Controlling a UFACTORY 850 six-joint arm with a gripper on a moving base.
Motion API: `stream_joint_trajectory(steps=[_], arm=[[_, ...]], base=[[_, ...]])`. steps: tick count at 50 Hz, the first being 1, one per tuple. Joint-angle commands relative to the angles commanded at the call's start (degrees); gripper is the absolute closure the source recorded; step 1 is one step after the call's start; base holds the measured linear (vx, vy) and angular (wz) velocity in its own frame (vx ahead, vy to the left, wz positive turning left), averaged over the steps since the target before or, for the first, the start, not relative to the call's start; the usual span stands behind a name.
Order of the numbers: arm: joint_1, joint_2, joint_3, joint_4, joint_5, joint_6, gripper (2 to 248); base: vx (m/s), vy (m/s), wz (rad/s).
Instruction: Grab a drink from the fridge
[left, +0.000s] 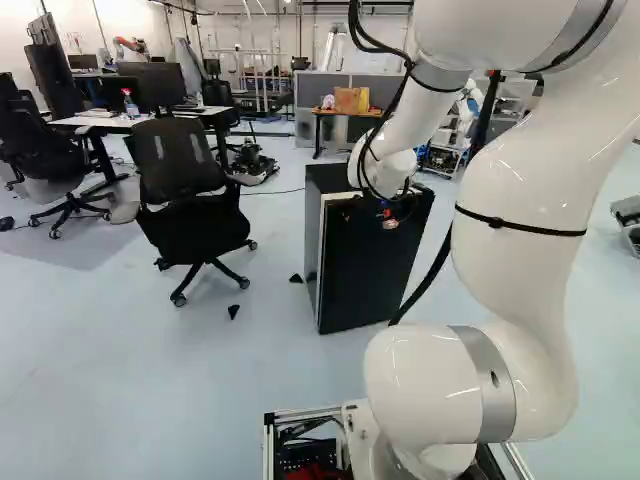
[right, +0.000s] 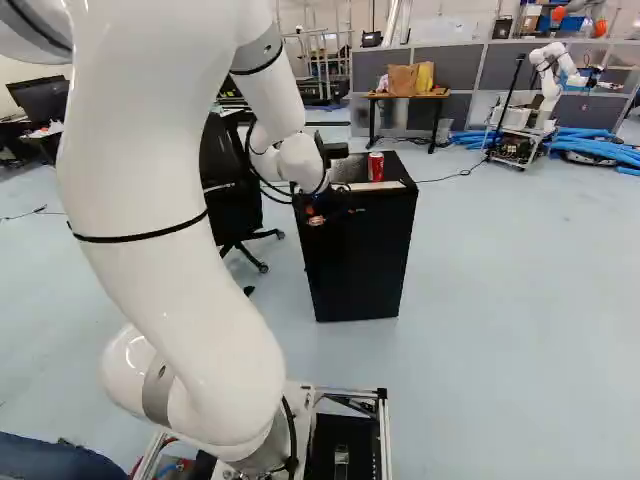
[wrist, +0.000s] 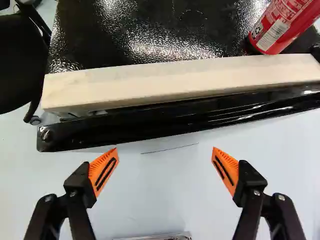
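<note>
The black fridge (right: 355, 265) stands upright on the pale floor (left: 110, 350), at the middle of the right base view and just right of centre in the left base view. The white arm (left: 520, 190) reaches toward it from the foot of both views, and the gripper (right: 334, 213) is by the upper front of the fridge, in the upper middle of the right base view. In the wrist view the gripper (wrist: 165, 150) is spread wide, its orange pads (wrist: 102, 172) well apart, with hold of nothing. Ahead of the fingers run the door's black top edge (wrist: 165, 127) and, just beyond, a light strip (wrist: 175, 80) along the fridge's front. The red can (wrist: 282, 22) stands upright on top of the fridge, near that strip, ahead of the gripper and off to one side; it shows in the upper middle of the right base view. An office chair (left: 190, 200) stands left of the fridge in the left base view, and another robot (right: 550, 75) is at the upper right of the right base view
</note>
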Motion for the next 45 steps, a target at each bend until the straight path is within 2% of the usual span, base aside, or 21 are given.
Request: stream_joint_trajectory(steps=[45], arm=[[0.0, 0.2, 0.2, 0.0, 3.8, 0.0, 3]], base=[[0.0, 0.0, 0.0]])
